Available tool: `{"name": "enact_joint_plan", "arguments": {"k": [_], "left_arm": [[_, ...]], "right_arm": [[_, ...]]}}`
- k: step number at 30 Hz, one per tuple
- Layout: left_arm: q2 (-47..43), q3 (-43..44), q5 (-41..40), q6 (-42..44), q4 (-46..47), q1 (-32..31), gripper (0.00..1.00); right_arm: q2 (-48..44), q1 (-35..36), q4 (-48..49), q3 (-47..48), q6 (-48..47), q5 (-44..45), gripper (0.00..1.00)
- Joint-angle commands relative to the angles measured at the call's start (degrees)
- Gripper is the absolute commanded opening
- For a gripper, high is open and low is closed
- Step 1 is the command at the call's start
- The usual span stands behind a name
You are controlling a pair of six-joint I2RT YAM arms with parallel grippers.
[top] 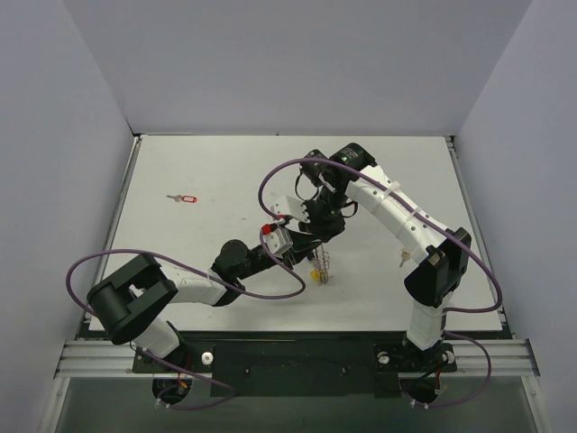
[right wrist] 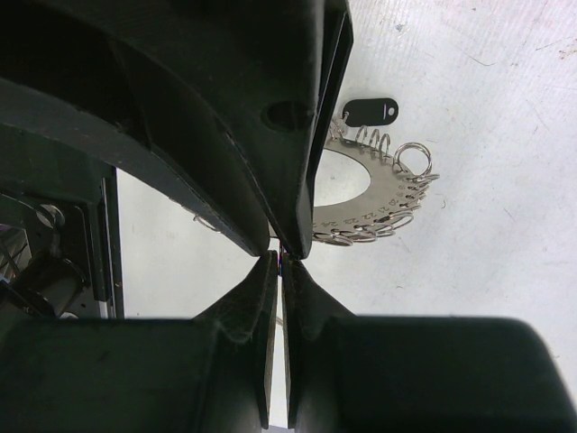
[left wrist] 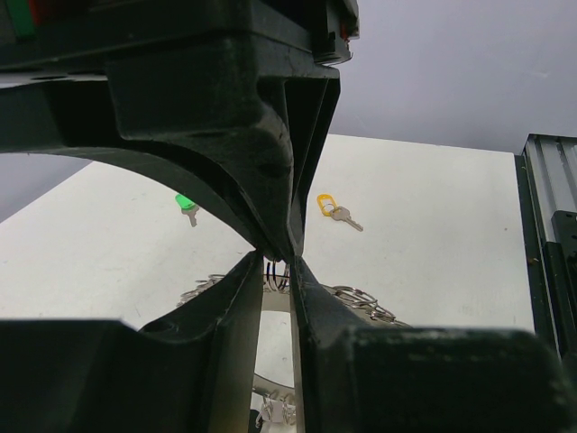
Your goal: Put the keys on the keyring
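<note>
From where I stand, both arms reach in from the near edge of the table (top: 180, 289) and meet over its middle. The left gripper (left wrist: 279, 262) comes from the left, and the right gripper (right wrist: 281, 257) from the right and behind. The keyring (right wrist: 379, 194) sits at their fingertips, with one key (top: 315, 273) just beside it. Another key (top: 185, 198) lies well apart, far left, and a third key (top: 403, 258) lies near the right arm.

Wavy silver keyring (right wrist: 383, 209) had dark grey key (right wrist: 370, 110) at its rim; red key (top: 186, 198), yellow key (left wrist: 327, 205), green key (left wrist: 186, 203) lay flat, apart
</note>
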Motion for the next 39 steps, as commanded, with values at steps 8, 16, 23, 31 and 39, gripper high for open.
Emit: {"name": "enact_joint_plan", "arguments": {"k": [8,16,23,31,39], "left_arm": [[-0.62,0.49,0.79,0.45,3.50,0.84,0.27],[-0.97,-0.39,0.35,0.36,3.94,0.84,0.39],[-0.80,-1.27,0.79,0.10,4.55,1.19,0.36],[-0.01,0.05,1.58,-0.08,4.29,1.37,0.32],[1.13,0.84,2.37,-1.13,5.17,1.37,0.29]], "right_arm": [[-2.56,0.32,-12.84,-0.10,-0.75,-1.41,0.00],[-2.64,0.23,-12.84,-0.18,-0.75,-1.50,0.00],[-2.64,0.14,-13.11,-0.09,-1.01,-1.85,0.00],[-2.55,0.23,-13.20,-0.01,-1.19,-2.12,0.00],[-2.38,0.32,-13.20,-0.09,-1.19,-2.47,0.00]]}}
